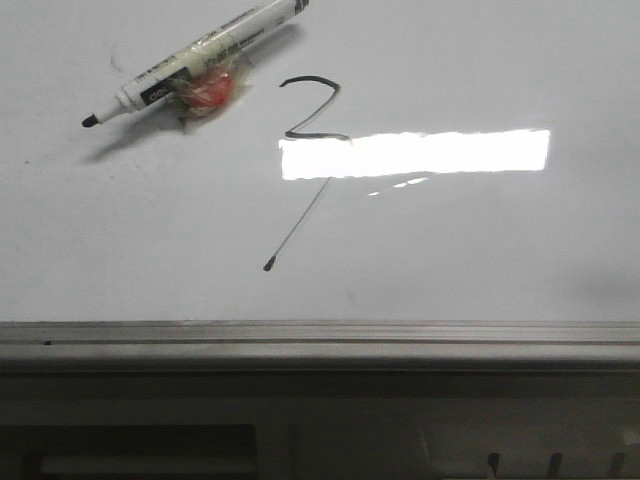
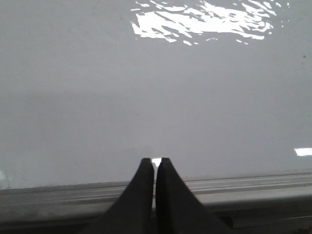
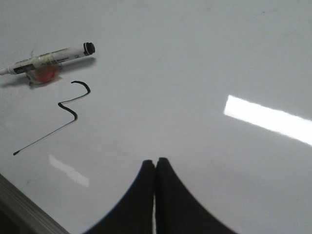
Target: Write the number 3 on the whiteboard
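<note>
- Black ink already forms the 3 near the middle of the whiteboard, just beside the marker that lies flat on the surface with nothing gripping it.
- The figure has a curved top and a sharp middle, then a long faint tail that runs from the bend below the middle corner to a dot, partly crossed by a bright glare in the front view.
- Its long axis, tail included, slants from the curved top, the end farther from the robot, down towards the near rail and a little to the robot's left; the top curve opens to the left.
- The marker's long axis is also diagonal, its uncapped tip pointing left and nearer the robot, a red lump taped at mid-barrel.
- Left fingers are pressed together and empty, over the rail at the board's edge.
- Right fingers are likewise closed on nothing, above bare board, well apart from the 3.
- Judged from this, the writing looks done or nearly so; the lower bowl reads more as a straight drag than a curve.
- To improve it, I would regrasp the marker at the taped lump, hold the tip upright and keep light, even pressure through a rounded lower stroke.
</note>
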You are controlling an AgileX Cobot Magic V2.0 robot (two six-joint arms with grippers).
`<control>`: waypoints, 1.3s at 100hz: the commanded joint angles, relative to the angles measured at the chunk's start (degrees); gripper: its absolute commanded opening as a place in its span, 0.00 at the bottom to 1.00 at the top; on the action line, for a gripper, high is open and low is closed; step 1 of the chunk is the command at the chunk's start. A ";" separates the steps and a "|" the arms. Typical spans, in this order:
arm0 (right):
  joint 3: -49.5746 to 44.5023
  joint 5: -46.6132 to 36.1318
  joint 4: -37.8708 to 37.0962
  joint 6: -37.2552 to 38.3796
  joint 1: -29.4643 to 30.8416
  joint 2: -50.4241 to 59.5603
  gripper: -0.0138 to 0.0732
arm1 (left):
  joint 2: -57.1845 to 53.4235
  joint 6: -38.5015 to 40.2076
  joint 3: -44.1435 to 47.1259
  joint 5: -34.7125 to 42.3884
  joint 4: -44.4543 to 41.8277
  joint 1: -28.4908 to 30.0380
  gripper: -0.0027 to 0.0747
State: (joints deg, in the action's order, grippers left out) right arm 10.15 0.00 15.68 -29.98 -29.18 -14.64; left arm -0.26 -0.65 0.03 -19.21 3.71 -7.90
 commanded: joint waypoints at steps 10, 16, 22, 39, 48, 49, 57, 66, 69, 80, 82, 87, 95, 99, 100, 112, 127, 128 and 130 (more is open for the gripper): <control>1.55 -4.54 0.12 0.24 0.31 -0.26 0.09 | -1.35 0.65 0.60 2.46 -0.06 0.20 0.01; 1.55 -4.54 0.12 0.24 0.31 -0.26 0.09 | -1.35 0.65 0.60 2.46 -0.06 0.20 0.01; 1.55 -4.54 0.12 0.24 0.31 -0.26 0.09 | -1.35 0.65 0.60 2.46 -0.06 0.20 0.01; 1.11 -3.52 0.12 0.24 0.46 -0.15 0.09 | -1.35 0.65 0.60 2.46 -0.06 0.20 0.01; -1.13 -1.85 -3.84 0.36 2.68 0.95 0.09 | -1.35 0.65 0.60 2.46 -0.06 0.20 0.01; -1.62 -1.44 -4.24 0.50 2.96 1.22 0.09 | -1.35 0.65 0.60 2.46 -0.06 0.20 0.01; -4.63 1.75 -11.07 11.15 6.59 3.58 0.09 | -1.35 0.65 0.60 2.46 -0.06 0.20 0.01; -8.75 3.36 -19.21 25.70 11.19 7.81 0.09 | -1.35 0.65 0.60 2.46 -0.06 0.20 0.01; -9.97 3.82 -20.39 28.95 12.68 9.43 0.09 | -1.35 0.65 0.60 2.46 -0.06 0.20 0.01; -12.17 13.37 -20.29 30.76 18.80 16.65 0.09 | -1.35 0.65 0.60 2.46 -0.06 0.20 0.01; -12.17 14.97 -20.29 30.76 19.49 16.14 0.09 | -1.35 0.65 0.60 2.59 -0.06 0.20 0.01; -12.30 18.26 -20.02 30.76 21.91 15.43 0.09 | -1.35 0.65 0.60 2.49 0.08 0.20 0.01; -12.30 18.11 -20.01 30.76 24.28 16.01 0.09 | -1.35 0.65 0.60 2.49 0.19 0.20 0.01; -12.30 18.21 -20.01 30.76 25.01 16.13 0.09 | -1.35 0.65 0.60 2.49 0.19 0.20 0.01; -12.30 18.21 -20.01 30.76 25.17 16.13 0.09 | -1.35 0.65 0.60 2.49 0.19 0.20 0.01; -12.30 18.21 -20.01 30.76 25.29 16.13 0.09 | -1.35 0.65 0.60 2.49 0.19 0.20 0.01; -12.30 18.21 -20.01 30.76 25.29 16.13 0.09 | -1.35 0.65 0.60 2.49 0.19 0.20 0.01; -12.30 18.21 -20.01 30.76 25.29 16.13 0.09 | -1.35 0.65 0.60 2.49 0.19 0.20 0.01; -12.30 18.21 -20.01 30.76 25.29 16.13 0.09 | -1.35 0.65 0.60 2.49 0.19 0.20 0.01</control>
State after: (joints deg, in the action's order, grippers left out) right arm -0.34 18.88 -3.40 0.51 -4.39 0.62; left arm -0.26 -0.45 0.03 -19.30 3.71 -7.90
